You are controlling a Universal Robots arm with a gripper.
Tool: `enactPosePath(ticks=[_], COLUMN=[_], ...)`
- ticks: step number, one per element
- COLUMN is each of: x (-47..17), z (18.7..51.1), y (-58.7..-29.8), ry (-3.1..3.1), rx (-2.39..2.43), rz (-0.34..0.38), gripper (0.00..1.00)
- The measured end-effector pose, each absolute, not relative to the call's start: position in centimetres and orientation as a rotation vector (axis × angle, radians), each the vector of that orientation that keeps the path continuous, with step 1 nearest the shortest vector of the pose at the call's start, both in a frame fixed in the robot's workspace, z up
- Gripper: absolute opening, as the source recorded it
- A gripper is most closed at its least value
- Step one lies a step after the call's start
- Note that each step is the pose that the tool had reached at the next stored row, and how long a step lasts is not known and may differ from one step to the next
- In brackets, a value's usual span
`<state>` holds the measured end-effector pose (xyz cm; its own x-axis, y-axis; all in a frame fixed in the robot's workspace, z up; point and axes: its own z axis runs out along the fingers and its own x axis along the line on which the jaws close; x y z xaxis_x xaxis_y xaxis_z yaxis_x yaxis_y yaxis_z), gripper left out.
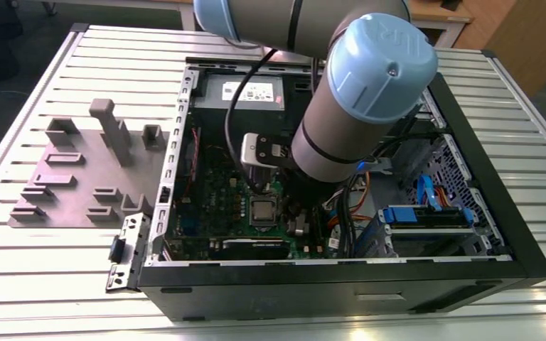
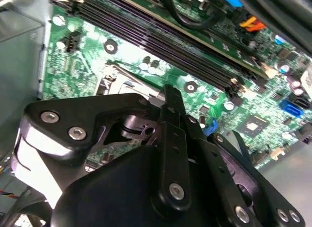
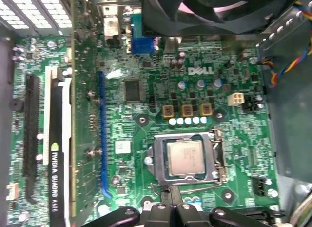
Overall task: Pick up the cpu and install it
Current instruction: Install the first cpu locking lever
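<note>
Cpu (image 3: 185, 157) seated within socket frame (image 3: 218, 156)

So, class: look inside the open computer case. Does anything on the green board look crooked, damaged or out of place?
Nothing stands out. The cpu lies flat and square inside its socket frame on the board, and no part near it looks bent, loose or broken. The gripper hangs just beside the socket.

White lettering on motherboard (image 3: 161, 105), first wrist view. White print along graphics card (image 3: 57, 158) edge. Exterior view, upper centre: white label (image 1: 251, 91) on grey box (image 1: 210, 92), print illegible.
</note>
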<state>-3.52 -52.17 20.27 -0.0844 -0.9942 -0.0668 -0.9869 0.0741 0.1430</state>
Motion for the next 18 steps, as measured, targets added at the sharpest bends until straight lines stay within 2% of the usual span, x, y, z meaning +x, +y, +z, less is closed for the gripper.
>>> enactPosePath(ticks=[18], x=[-3.52], z=[19.85], y=[-51.84], ry=[-2.211], rx=[2.142], rz=[-0.224], gripper=[0.11])
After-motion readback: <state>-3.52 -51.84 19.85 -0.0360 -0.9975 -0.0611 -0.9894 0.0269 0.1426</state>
